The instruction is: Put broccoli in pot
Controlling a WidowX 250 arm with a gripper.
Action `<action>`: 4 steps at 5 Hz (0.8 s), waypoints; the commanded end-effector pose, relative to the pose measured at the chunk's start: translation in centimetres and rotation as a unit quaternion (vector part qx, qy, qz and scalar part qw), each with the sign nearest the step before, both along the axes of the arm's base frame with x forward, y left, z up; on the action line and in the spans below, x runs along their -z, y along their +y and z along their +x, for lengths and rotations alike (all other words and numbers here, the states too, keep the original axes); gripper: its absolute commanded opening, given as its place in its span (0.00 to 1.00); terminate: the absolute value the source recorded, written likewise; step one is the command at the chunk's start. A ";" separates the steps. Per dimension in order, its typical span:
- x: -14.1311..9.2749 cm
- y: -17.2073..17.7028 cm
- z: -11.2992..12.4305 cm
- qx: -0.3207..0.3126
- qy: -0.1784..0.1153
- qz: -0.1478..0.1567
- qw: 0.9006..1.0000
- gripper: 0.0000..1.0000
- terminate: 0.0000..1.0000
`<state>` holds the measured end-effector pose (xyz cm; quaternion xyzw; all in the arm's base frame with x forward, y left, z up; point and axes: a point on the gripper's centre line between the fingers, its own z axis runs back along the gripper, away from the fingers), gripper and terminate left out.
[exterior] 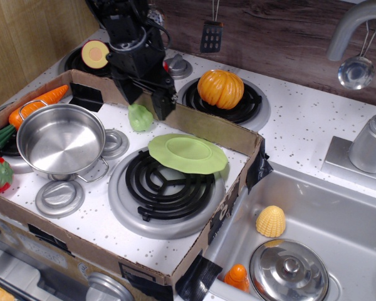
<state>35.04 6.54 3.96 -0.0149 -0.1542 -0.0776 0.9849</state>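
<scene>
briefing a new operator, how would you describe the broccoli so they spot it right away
Find the cardboard wall fencing the stovetop, then its back edge under the black claw. The broccoli sits there, between the steel pot and the green plate. It is small, lumpy and pale green, whereas the plate is flat and round.

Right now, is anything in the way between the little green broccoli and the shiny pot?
Nothing visible. The pale-green lumpy broccoli sits just right of the shiny steel pot, with bare white countertop between them.
</scene>
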 end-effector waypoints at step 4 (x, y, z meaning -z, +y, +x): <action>1.0 0.9 1.3 -0.018 -0.009 -0.006 1.000 0.00 0.00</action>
